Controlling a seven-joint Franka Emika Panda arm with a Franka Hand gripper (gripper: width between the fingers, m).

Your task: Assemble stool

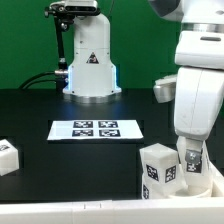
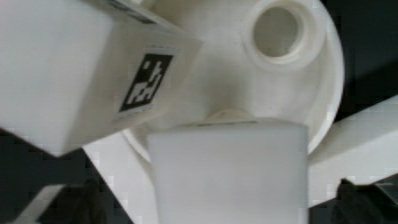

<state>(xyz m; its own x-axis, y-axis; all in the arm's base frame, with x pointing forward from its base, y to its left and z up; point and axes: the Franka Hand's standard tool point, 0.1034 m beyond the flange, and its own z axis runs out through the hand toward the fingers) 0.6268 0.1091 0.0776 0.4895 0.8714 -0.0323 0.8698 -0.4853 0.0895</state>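
My gripper (image 1: 191, 160) is low at the exterior view's right, over the round white stool seat (image 1: 203, 186). In the wrist view a white block leg (image 2: 222, 165) stands between my dark fingers (image 2: 365, 203). A narrow gap shows on each side of it, so the jaws are open around it. A second leg (image 1: 156, 168) with marker tags stands upright on the seat just to the exterior view's left of my gripper. It shows in the wrist view (image 2: 89, 75) too. The seat (image 2: 214, 75) has a round hole (image 2: 285, 30). A third leg (image 1: 8, 156) lies at the exterior view's far left.
The marker board (image 1: 97, 129) lies flat in the middle of the black table. The arm's white base (image 1: 90, 60) stands behind it, with cables trailing to the exterior view's left. A pale table edge (image 1: 70, 212) runs along the front.
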